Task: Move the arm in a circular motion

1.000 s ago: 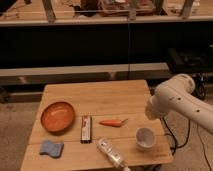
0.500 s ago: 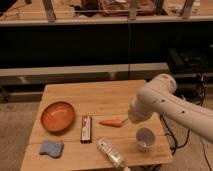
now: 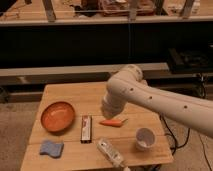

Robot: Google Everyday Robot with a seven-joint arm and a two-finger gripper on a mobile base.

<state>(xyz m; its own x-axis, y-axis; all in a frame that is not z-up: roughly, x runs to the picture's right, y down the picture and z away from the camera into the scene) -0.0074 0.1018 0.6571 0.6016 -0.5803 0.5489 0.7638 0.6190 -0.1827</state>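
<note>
The arm [image 3: 150, 97], cream-white with thick rounded segments and small dark dots, reaches in from the right edge over the wooden table [image 3: 65, 95]. Its bulbous joint [image 3: 125, 80] sits above the table's middle. A lower segment [image 3: 111, 106] points down toward the orange carrot [image 3: 113, 122] and ends just above it. My gripper shows at the arm's lower end. It is shut, and I see nothing held.
On the table lie an orange bowl [image 3: 57, 116], a dark-and-white flat bar [image 3: 86, 128], a blue sponge [image 3: 51, 148], a clear bottle [image 3: 111, 153] on its side and a white cup [image 3: 145, 138]. A dark shelf and a low ledge [image 3: 60, 70] run behind.
The arm has swung left from the table's right edge to over its middle, and its lower end now hangs near the carrot. The table items have not moved.
</note>
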